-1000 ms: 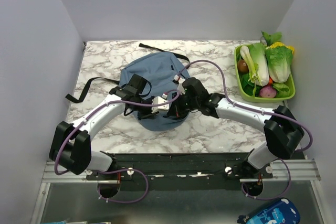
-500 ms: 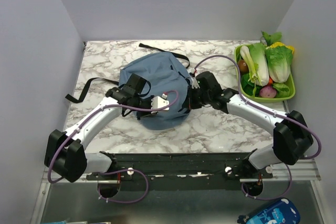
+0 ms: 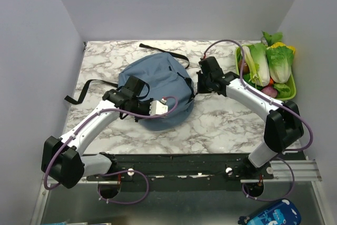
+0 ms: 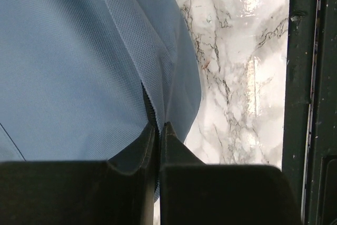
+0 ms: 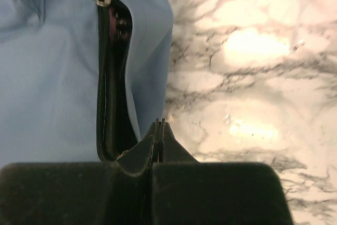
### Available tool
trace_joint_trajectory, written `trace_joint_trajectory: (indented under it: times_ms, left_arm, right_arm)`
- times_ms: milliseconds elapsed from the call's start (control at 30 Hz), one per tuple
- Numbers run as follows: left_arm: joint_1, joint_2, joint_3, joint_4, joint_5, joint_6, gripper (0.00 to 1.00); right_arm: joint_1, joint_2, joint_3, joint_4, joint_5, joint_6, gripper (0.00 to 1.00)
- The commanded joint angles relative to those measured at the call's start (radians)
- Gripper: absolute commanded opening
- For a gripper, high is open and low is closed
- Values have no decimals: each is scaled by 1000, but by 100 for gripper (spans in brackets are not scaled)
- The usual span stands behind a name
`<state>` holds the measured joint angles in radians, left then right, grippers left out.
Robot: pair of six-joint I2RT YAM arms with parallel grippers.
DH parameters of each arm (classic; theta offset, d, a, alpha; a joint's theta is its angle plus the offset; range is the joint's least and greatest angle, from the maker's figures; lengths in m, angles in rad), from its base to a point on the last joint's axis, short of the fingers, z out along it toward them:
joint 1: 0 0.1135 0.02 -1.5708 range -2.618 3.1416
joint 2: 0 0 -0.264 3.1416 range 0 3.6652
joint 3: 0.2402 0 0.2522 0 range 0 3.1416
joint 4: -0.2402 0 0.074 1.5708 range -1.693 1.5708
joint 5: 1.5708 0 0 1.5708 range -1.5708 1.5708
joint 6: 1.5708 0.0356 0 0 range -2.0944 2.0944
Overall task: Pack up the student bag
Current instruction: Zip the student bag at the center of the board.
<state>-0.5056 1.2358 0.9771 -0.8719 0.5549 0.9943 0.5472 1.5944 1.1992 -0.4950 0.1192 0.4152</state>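
Bag (image 3: 158, 85) mid-table (image 3: 226, 125), zip slit gaping at its right edge.
Left gripper (image 4: 159, 126) pinches a fabric fold; right gripper (image 5: 159, 122) is closed beside the slit, perhaps holding nothing. The fold may slip free, or pulling may drag the bag.

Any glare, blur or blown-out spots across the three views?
Top external: even, soft light, sharp, only faint shadows on the table. Left wrist: the weave of the student bag is crisp, there is white glare on the marble, and the left gripper is a dark mass. Right wrist: soft overall with a warm cast, marble highlights clipped, and the right gripper a black silhouette.
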Motion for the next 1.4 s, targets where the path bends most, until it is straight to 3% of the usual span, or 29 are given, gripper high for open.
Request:
trace_joint_trajectory:
  times_ms: [0,67,133,167,233,267,367,500,633,800,1067,1133,1167,1233,1367]
  left_arm:
    - [-2,-39,-25,-139,10,47,10]
    - [-2,-47,-38,-128,-15,56,14]
    - [-2,-48,-49,-110,-54,44,27]
    - [-2,-47,-46,-89,-61,6,41]
    - [-2,-41,-11,-73,-70,-40,46]
    - [-2,-33,7,-41,-69,-118,59]
    - [-4,13,104,29,-44,-282,69]
    - [-48,79,218,160,-39,-651,70]
    - [-169,166,284,235,-108,-765,70]
    - [-287,293,290,344,-199,-799,69]
    - [-304,415,279,453,-282,-861,68]
    - [-307,430,276,465,-293,-870,63]
    - [-309,447,276,468,-285,-869,51]
    - [-310,456,261,475,-263,-861,41]
    - [-324,461,223,501,-243,-855,39]
  right_arm:
    - [-38,70,149,-43,217,-64,1]
    - [-38,75,169,-34,212,-70,0]
    - [-38,46,148,-13,113,-69,1]
    - [-36,32,126,22,81,-62,1]
    - [-29,-19,39,61,-14,-44,1]
    - [-20,-37,8,87,-33,-36,1]
    - [19,-88,-84,111,-76,0,1]
    - [46,-149,-185,151,-111,57,1]
    - [49,-171,-217,162,-113,66,1]
    - [48,-175,-201,157,-81,62,0]
    - [45,-157,-155,153,-47,50,0]
    - [37,-154,-151,153,-53,56,1]
    - [36,-152,-151,153,-53,57,1]
    - [27,-146,-150,153,-65,65,1]
    - [7,-131,-147,153,-85,71,1]
